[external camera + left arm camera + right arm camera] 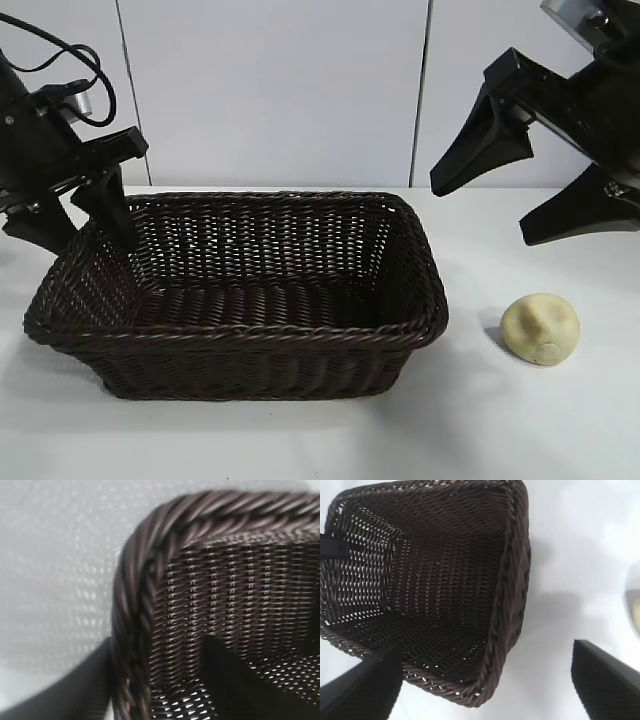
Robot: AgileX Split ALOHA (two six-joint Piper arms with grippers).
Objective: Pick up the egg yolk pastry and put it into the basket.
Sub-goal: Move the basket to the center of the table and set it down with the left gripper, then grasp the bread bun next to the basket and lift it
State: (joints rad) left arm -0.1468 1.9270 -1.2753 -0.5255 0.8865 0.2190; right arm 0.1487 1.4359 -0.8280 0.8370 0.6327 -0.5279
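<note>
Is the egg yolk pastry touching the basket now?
Apart. The exterior view shows bare white table between the egg yolk pastry and the basket.

basket (240, 340): dark woven wicker, slight sheen | egg yolk pastry (541, 328): matt, doughy | table (520, 430): smooth white

We see the basket (240, 300) on the table (300, 440), its far left corner rim between the fingers of our left gripper (85, 215), one finger inside, one outside. The pastry (541, 328) lies on the table right of the basket, below our raised right gripper (500, 205).
</note>
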